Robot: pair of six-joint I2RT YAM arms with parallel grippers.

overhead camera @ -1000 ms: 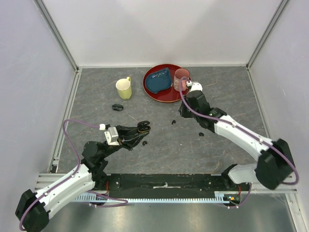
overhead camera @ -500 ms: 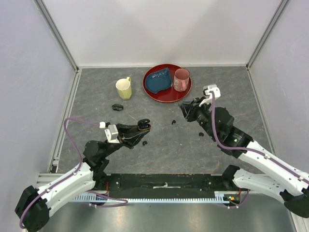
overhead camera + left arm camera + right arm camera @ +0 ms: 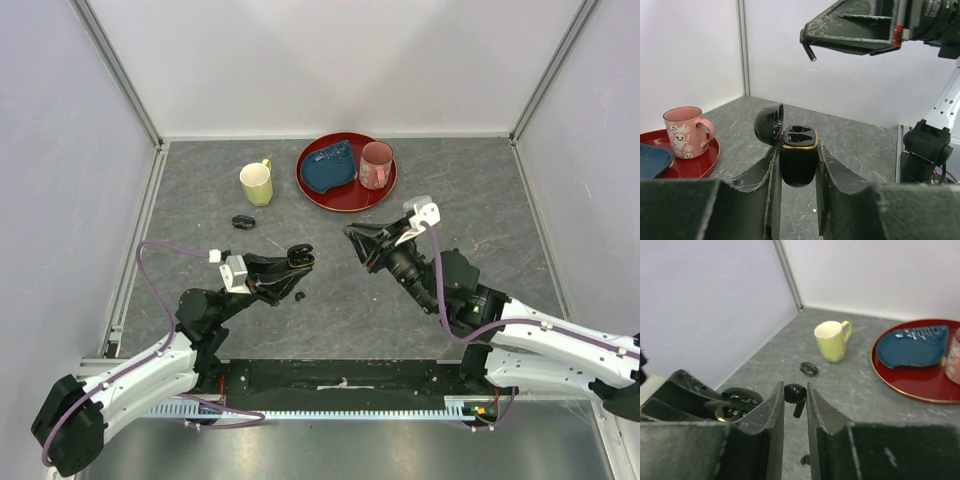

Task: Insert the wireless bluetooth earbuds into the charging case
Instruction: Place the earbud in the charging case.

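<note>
Left tool (image 3: pixel 797 149) clamps open charging case (image 3: pixel 796 165); right tool (image 3: pixel 795 386) pinches earbud (image 3: pixel 795 392); yellow mug (image 3: pixel 832 340), red tray (image 3: pixel 920 387) beyond.

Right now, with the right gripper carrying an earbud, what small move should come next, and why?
Probably ease the right gripper across toward the charging case until its earbud hangs above a socket. The left gripper holds the case upright with its lid open, both sockets look empty, and a gap separates earbud and case.
</note>
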